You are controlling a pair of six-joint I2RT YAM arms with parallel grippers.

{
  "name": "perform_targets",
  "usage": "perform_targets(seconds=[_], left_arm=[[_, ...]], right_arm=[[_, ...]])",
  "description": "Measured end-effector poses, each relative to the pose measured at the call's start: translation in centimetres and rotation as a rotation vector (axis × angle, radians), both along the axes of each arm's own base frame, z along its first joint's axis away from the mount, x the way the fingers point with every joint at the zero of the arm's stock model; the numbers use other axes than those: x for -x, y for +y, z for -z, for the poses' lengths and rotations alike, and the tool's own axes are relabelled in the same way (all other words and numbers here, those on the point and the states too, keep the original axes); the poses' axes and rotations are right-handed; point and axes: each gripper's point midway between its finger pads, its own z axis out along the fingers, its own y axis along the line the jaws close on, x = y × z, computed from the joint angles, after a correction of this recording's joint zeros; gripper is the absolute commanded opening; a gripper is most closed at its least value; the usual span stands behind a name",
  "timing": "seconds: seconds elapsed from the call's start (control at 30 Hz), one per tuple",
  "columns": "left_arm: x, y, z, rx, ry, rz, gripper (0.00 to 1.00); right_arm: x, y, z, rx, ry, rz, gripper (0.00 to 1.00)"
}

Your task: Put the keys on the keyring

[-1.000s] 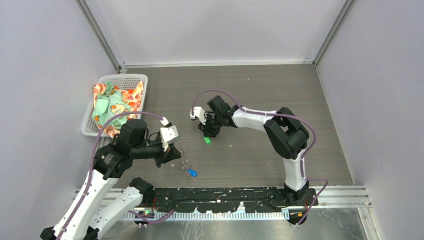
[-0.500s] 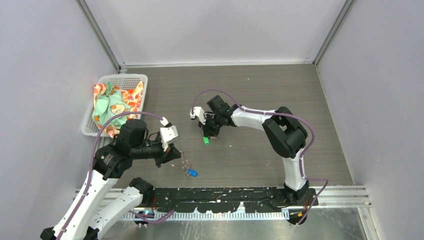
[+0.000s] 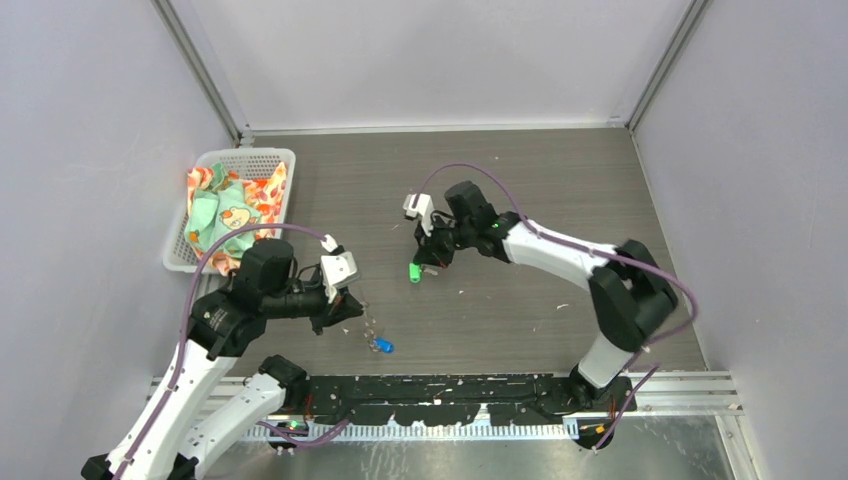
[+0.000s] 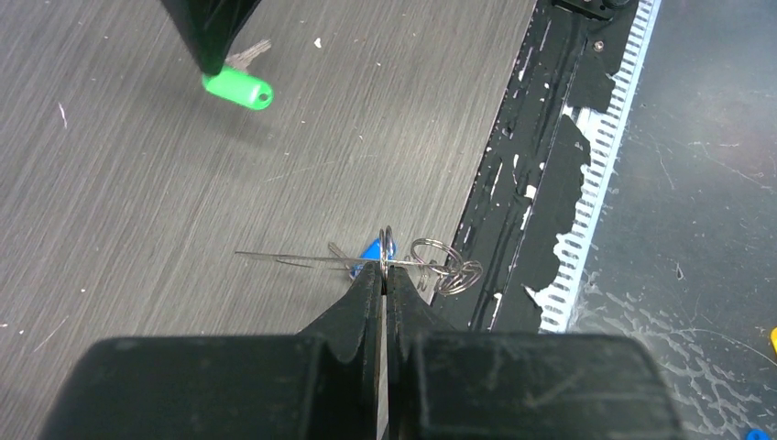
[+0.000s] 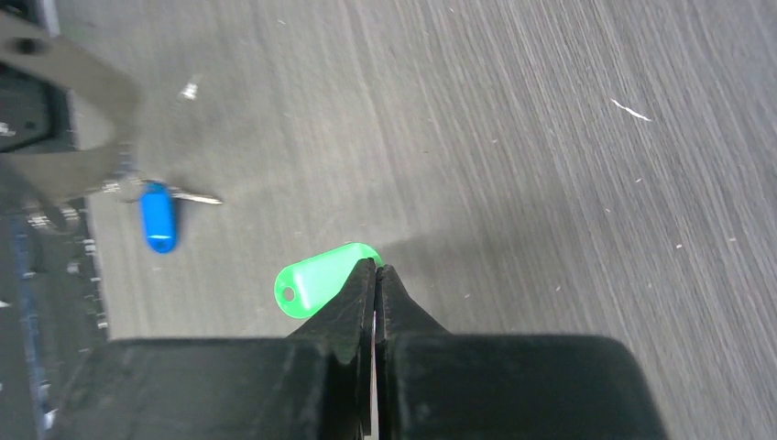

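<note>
The green key (image 5: 316, 275) is sitting pinched in the right gripper (image 5: 376, 270), whose jaws are pressing together on the end of the plastic head where the blade starts. In the right wrist view the head's long axis is running leftward and slightly down from the fingertips, with its small hole at the far left end. In the left wrist view the green key (image 4: 238, 90) is lying nearly level, hole end pointing right, and the silver blade is poking up and to the right behind the black fingers. From above, the green key (image 3: 414, 272) is sitting near the middle of the desk (image 3: 520, 180), head pointing down and left from the right gripper (image 3: 424, 263).

The keyring (image 4: 302, 258) is being held by the left gripper (image 4: 385, 275), jaws clamping tight on the thin wire. The loop is showing edge-on there, as a fine line running left to right, with small rings bunching on its right side. The blue key (image 4: 371, 252) is peeking out just behind the wire. Whether it is threaded on, I cannot tell. From above, the keyring (image 3: 371, 328) is hanging below the left gripper (image 3: 357, 312), and the blue key (image 3: 385, 346) is showing close to the desk's near edge, left of centre.

A white basket (image 3: 236, 154) holding a patterned cloth (image 3: 225, 215) is sitting at the desk's left edge, towards the far corner.
</note>
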Motion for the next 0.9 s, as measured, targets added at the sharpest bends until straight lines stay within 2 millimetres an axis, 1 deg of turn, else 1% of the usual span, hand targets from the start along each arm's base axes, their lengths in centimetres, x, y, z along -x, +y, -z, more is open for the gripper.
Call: perform_targets(seconds=[0.07,0.17,0.23,0.3,0.33,0.4,0.57,0.67,0.7,0.77,0.9], left_arm=[[-0.1,-0.1,0.1,0.001,-0.003,0.000,0.00],[-0.3,-0.2,0.4,-0.002,0.003,0.000,0.00],[-0.5,-0.3,0.6,-0.005,0.009,0.000,0.00],[-0.7,-0.4,0.6,-0.005,0.009,0.000,0.00],[-0.8,-0.5,0.6,-0.005,0.008,0.000,0.00],[-0.9,-0.5,0.5,-0.003,0.006,0.000,0.00],[-0.9,-0.5,0.5,-0.001,0.003,0.000,0.00],[-0.9,-0.5,0.4,0.000,0.001,0.000,0.00],[-0.9,-0.5,0.4,0.000,0.001,0.000,0.00],[-0.9,-0.5,0.4,0.000,0.001,0.000,0.00],[-0.9,-0.5,0.4,0.000,0.000,0.000,0.00]], right_arm=[[1.5,-0.6,-2.4,-0.060,-0.014,0.011,0.01],[4.2,-1.4,-5.0,-0.127,-0.051,0.016,0.01],[6.2,-1.8,-5.8,-0.140,-0.075,0.016,0.01],[7.3,-2.1,-5.8,-0.134,-0.085,0.031,0.01],[7.7,-2.2,-5.3,-0.124,-0.079,0.048,0.01],[7.7,-2.8,-3.7,-0.090,-0.062,0.103,0.01],[7.5,-6.1,3.5,0.099,0.004,0.291,0.01],[7.2,-7.1,6.6,0.192,0.015,0.381,0.02],[7.0,-7.3,7.2,0.205,0.016,0.405,0.05],[6.5,-7.4,7.9,0.217,0.017,0.453,0.16],[5.5,-7.3,7.6,0.194,-0.001,0.525,0.38]])
